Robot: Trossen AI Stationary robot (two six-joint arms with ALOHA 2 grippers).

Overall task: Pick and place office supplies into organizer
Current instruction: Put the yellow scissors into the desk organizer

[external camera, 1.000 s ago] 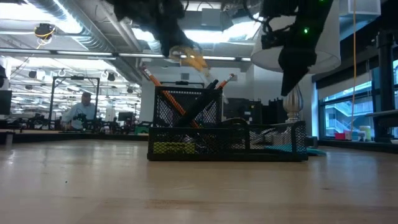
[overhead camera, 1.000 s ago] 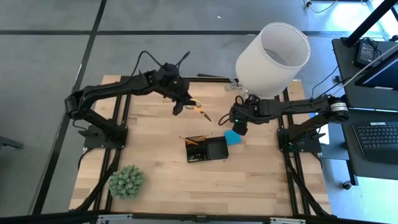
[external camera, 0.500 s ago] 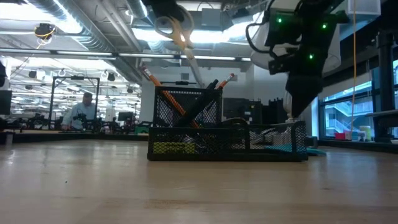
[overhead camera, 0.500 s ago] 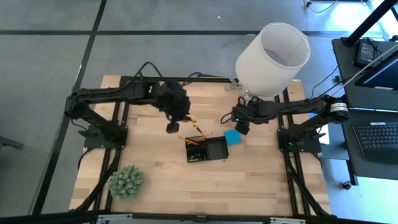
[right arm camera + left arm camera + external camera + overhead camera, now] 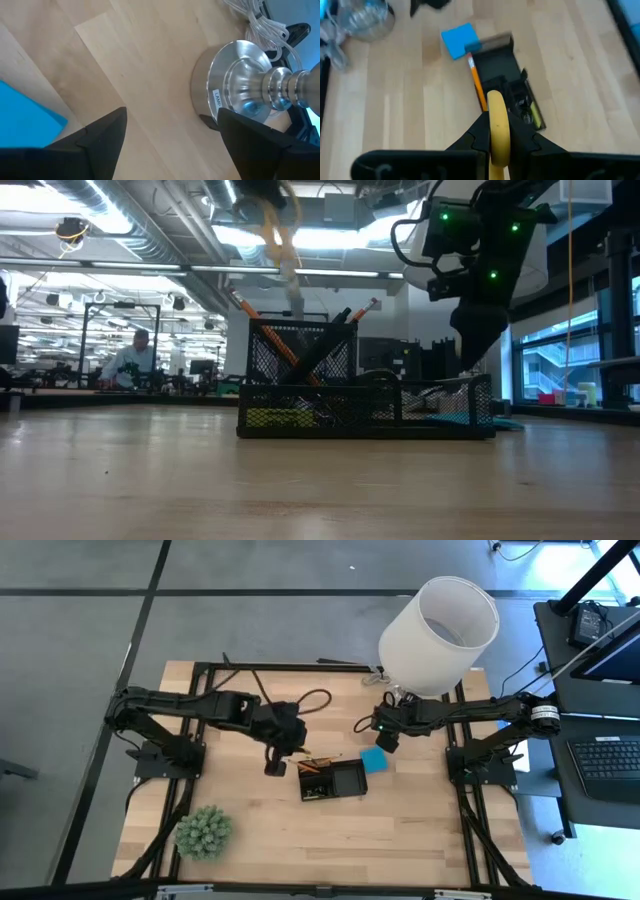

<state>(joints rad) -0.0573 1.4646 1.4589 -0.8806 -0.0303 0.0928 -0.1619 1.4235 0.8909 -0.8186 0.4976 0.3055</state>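
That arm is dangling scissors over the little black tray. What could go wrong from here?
1. The left end effector grips the yellow-handled scissors above the organizer. Its tall compartment already holds pencils and pens, so the blades might jam against them or tip the tray.
2. The right end effector hangs open beside the lamp base, above the blue pad. A careless reach could knock the lamp.

The left claw (image 5: 496, 142) grips a yellow scissors handle (image 5: 497, 125) above the organizer (image 5: 509, 84), blue pad (image 5: 458, 40) beyond.
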